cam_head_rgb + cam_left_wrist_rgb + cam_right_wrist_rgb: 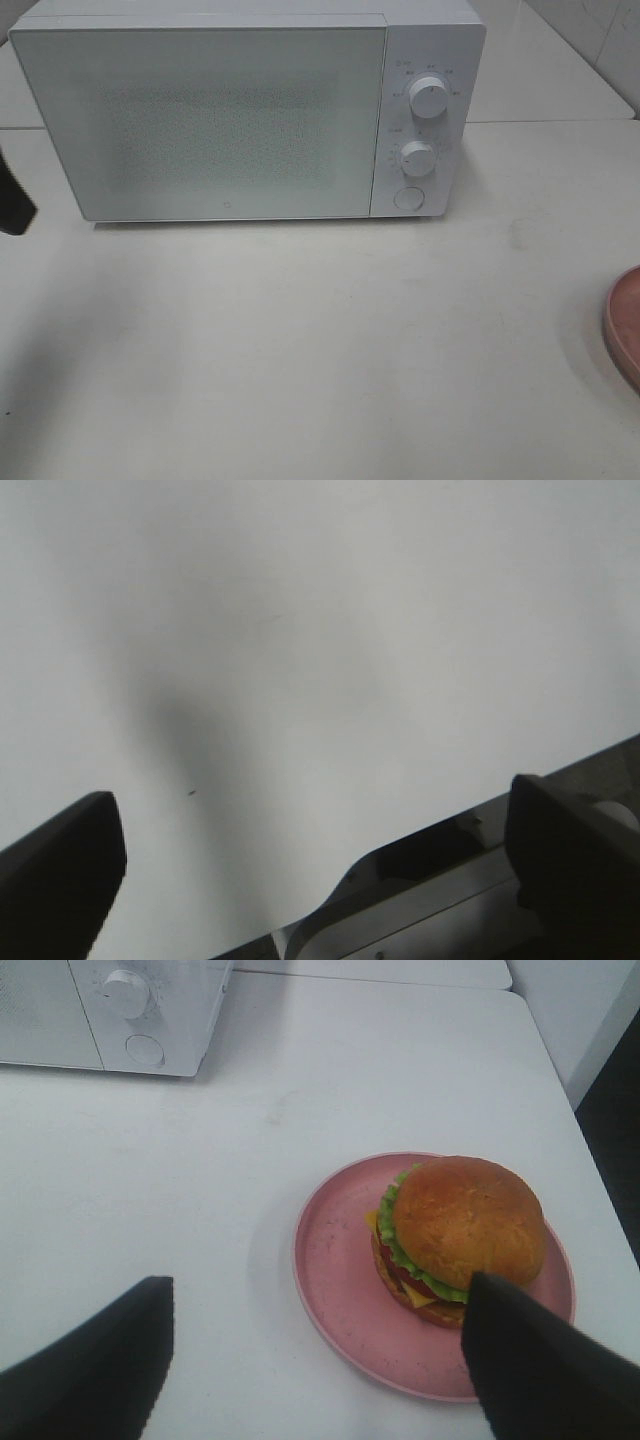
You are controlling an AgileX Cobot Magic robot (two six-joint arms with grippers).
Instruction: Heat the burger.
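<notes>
Microwave (245,115) door closed. Burger (462,1235) sits on pink plate (340,1280), tabletop (300,350) right side. Right pincer (318,1360) apart above it; left pincer (315,865) apart, empty.

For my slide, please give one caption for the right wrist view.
Open right gripper hovering above the burger on its pink plate, microwave closed behind.

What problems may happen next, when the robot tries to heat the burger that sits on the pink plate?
1. The microwave door looks shut, so carrying food to it first would probably meet a closed door.
2. The burger sits off-centre on the pink plate, toward one rim; tilting the plate could let it slide off.
3. The plate lies at the table's right edge, only its rim showing in the high view; a nudge might push it off.
</notes>
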